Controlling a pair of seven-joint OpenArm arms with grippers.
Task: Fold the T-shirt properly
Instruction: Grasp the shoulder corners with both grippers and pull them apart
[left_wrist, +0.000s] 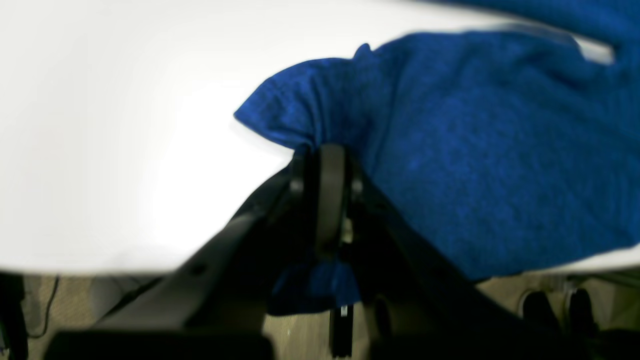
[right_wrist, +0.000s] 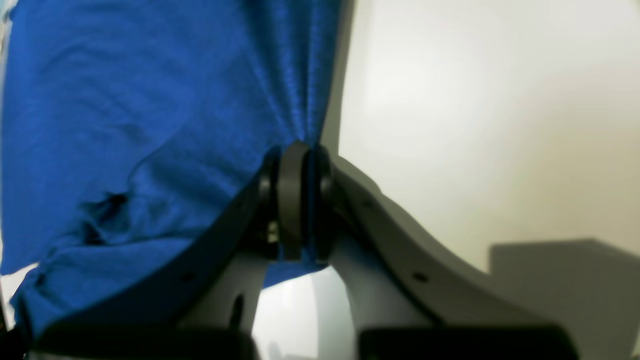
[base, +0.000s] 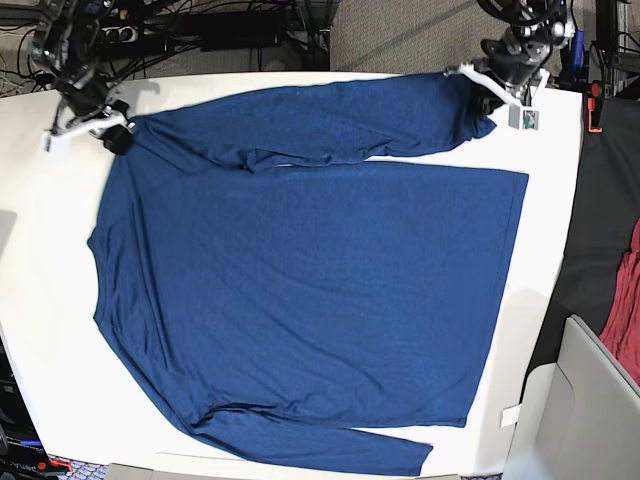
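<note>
The dark navy long-sleeved T-shirt lies partly on the white table, its top edge held up between my grippers and one sleeve lying along the bottom. My left gripper is at the top right, shut on the end of the upper sleeve; up close, blue fabric bunches between its fingertips. My right gripper is at the top left corner of the shirt, shut on pinched fabric that gathers into pleats at its tips.
A reddish-maroon cloth hangs off the right side over a dark surface. A white box stands at the bottom right. Cables and equipment lie behind the table's far edge. The floor shows below the table edge.
</note>
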